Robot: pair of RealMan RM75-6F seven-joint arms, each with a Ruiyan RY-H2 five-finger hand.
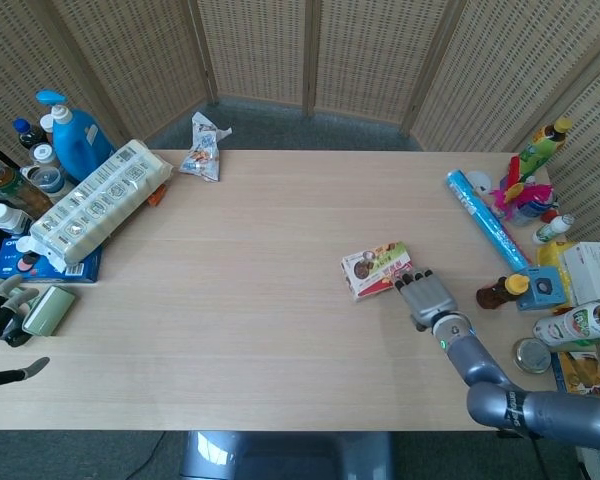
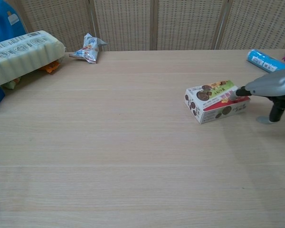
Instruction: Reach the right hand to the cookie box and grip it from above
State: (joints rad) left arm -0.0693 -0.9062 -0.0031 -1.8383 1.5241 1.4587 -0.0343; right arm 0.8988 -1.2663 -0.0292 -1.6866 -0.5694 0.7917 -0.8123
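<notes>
The cookie box (image 1: 377,270) (image 2: 217,100) lies flat on the table, right of centre, its printed top facing up. My right hand (image 1: 427,297) (image 2: 270,90) reaches in from the right, palm down. Its fingertips (image 2: 240,92) rest on the top of the box's right end. The thumb hangs down toward the table, apart from the box. My left hand (image 1: 0,320) hangs off the table's left edge beside a pale green object, fingers apart and holding nothing.
A blue tube (image 1: 485,218) (image 2: 266,58) lies at the far right. Bottles and boxes crowd the right edge, a brown bottle (image 1: 502,291) closest to my right hand. A long white pack (image 1: 98,203), a blue bottle (image 1: 75,135) and a snack packet (image 1: 202,148) sit at the back left.
</notes>
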